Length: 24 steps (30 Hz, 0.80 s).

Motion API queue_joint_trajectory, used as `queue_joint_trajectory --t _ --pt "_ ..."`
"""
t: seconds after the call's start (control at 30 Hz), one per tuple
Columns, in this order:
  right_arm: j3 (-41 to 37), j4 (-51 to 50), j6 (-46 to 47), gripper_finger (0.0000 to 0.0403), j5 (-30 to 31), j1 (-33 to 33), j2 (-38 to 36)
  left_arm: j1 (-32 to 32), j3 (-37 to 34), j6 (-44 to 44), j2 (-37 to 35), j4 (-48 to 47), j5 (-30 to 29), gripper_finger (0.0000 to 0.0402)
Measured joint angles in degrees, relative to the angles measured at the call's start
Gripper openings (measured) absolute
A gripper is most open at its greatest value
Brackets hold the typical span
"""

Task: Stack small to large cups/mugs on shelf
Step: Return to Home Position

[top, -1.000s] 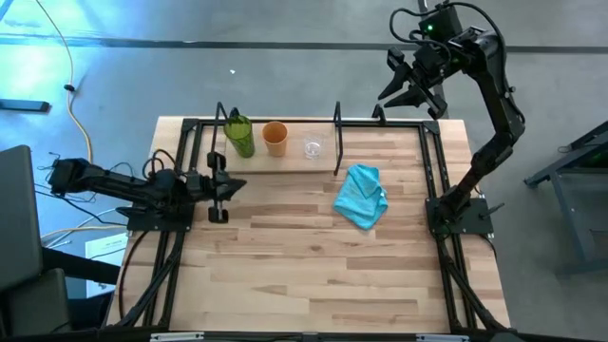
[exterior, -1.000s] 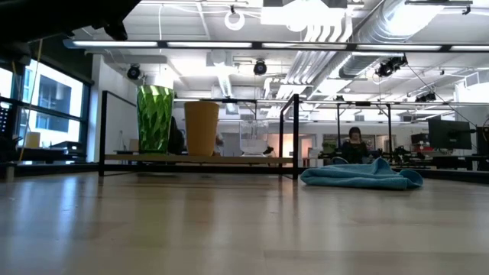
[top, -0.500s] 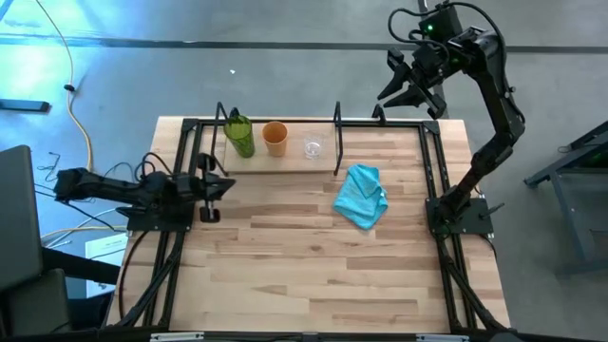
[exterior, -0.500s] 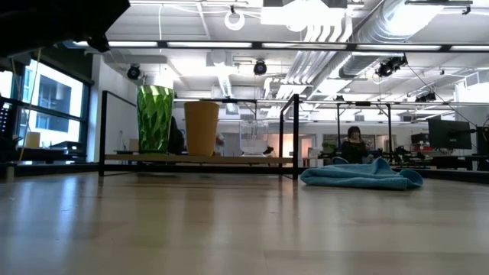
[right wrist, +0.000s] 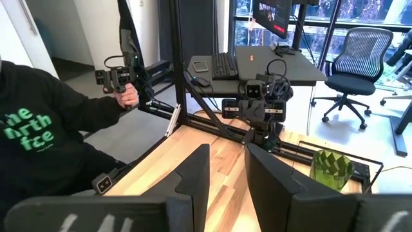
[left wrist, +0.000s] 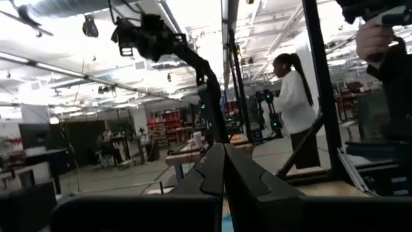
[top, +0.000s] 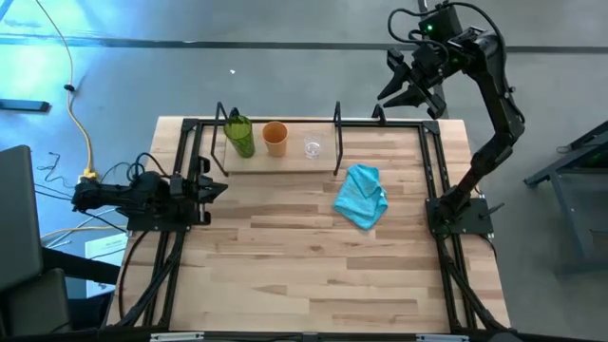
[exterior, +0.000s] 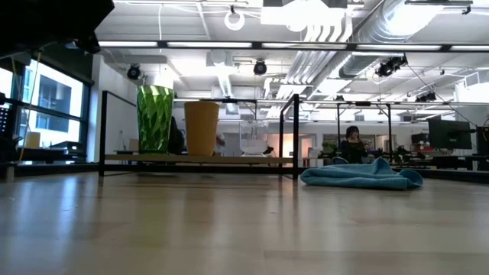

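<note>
Three cups stand upright in a row on the shelf [top: 285, 158], a light-wood board with black rod uprights at the table's far side. From left to right they are the green cup [top: 239, 136], the orange-tan cup [top: 275, 138] and the small clear glass [top: 313, 147]. The low view shows the green cup [exterior: 155, 118], the orange-tan cup [exterior: 202, 127] and the glass [exterior: 254, 137] on their bases on the board [exterior: 199, 159]. My left gripper [top: 203, 192] is shut and is raised above the table's left edge, holding nothing. My right gripper [top: 410, 95] is open and raised beyond the far right corner.
A crumpled light blue cloth [top: 362, 196] lies on the table just right of the shelf, also seen in the low view [exterior: 359, 176]. Black frame rails run along the table's left, right and far edges. A person in a dark hoodie [right wrist: 45, 135] stands beside the table.
My left arm has drawn back toward the table's left edge, and its gripper has slid from near the shelf's left end to the frame rail. The cups, the cloth and the right arm have stayed put.
</note>
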Motion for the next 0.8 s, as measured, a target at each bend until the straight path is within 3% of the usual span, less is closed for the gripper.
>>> queue_joint_trajectory --t 0.43,0.8 --pt "-2.0 0.0 -2.4 0.0092 -1.8 0.0 -0.4 0.0 0.2 -3.9 0.0 -7.2 -1.1 0.0000" --pt "-25.5 0.0 -14.6 0.0092 -2.9 -3.8 -6.7 0.0 0.2 -9.1 0.0 -14.1 -2.5 0.0001"
